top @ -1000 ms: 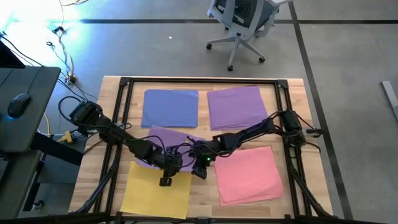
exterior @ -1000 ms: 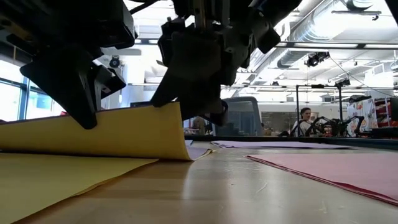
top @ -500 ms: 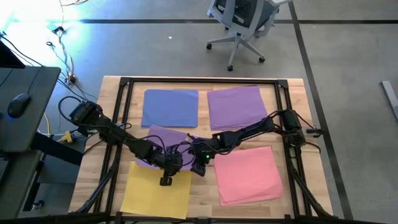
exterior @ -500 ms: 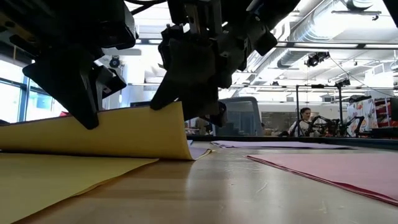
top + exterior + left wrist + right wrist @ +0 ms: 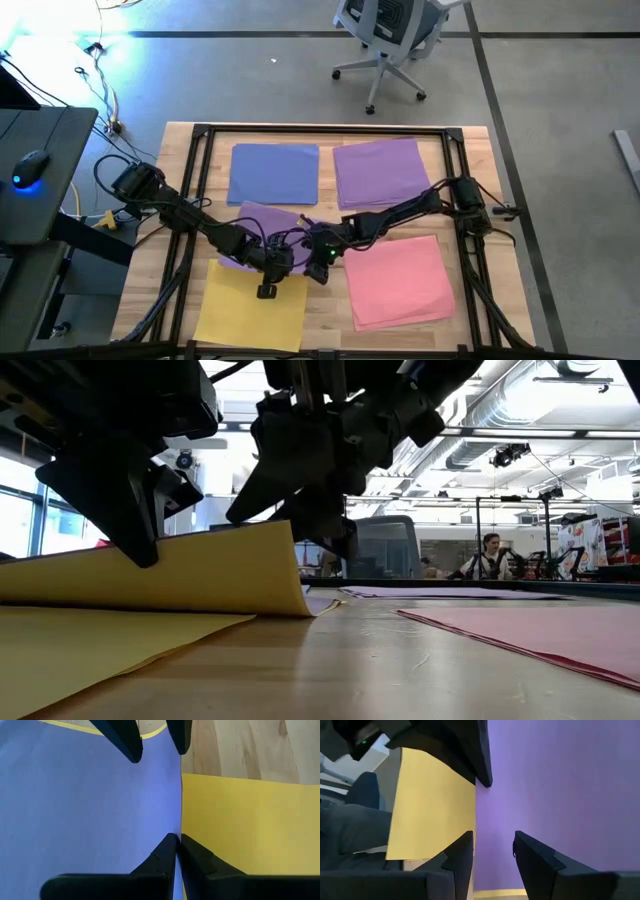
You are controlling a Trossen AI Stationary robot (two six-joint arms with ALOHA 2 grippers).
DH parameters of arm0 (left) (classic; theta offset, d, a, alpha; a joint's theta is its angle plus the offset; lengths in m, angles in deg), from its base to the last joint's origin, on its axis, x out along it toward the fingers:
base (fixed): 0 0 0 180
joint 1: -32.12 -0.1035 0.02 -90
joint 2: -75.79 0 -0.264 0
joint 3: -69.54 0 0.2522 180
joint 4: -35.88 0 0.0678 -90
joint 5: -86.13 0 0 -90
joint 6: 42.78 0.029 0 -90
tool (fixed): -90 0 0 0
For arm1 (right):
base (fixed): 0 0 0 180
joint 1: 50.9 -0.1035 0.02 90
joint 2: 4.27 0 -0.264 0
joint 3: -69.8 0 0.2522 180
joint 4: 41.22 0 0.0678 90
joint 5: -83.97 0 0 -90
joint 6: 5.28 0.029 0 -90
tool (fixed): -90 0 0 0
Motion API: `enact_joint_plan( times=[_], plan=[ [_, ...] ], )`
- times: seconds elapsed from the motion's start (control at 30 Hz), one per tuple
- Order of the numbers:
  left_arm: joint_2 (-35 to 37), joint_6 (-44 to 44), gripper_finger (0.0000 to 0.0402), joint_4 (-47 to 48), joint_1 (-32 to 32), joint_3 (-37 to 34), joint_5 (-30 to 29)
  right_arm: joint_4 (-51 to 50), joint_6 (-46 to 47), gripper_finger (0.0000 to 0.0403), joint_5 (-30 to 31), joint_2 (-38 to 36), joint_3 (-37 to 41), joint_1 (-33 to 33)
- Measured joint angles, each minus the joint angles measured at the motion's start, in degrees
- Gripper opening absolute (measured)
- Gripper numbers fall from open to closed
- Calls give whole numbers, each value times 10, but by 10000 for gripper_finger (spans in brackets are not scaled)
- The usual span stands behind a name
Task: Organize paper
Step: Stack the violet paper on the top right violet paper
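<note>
Looking down, high view: both arms reach to the table's middle front. Left gripper (image 5: 266, 266) and right gripper (image 5: 318, 262) meet at a loose purple sheet (image 5: 262, 222) lying over the yellow stack (image 5: 250, 310). Blue stack (image 5: 273, 172) and purple stack (image 5: 378, 172) sit at the back, pink stack (image 5: 402, 280) front right.
Low view: a yellow sheet (image 5: 170, 572) is lifted at an angle off the table (image 5: 400, 670), with both grippers above its raised edge.
Left wrist view: fingers (image 5: 165, 857) pinched shut on the sheet's edge, purple one side, yellow the other.
Right wrist view: fingers (image 5: 462, 855) partly apart, straddling the purple and yellow edge; whether they clamp it, cannot tell.
</note>
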Motion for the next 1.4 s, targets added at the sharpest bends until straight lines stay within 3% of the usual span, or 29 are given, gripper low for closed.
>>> enact_joint_plan(
  times=[0.33,1.4],
  plan=[
    [0,0,0,0,0,0,0,-48,5,126,28,0,0,0],
    [0,4,0,5,0,0,7,-49,-62,126,-69,-2,0,27]
  ],
)
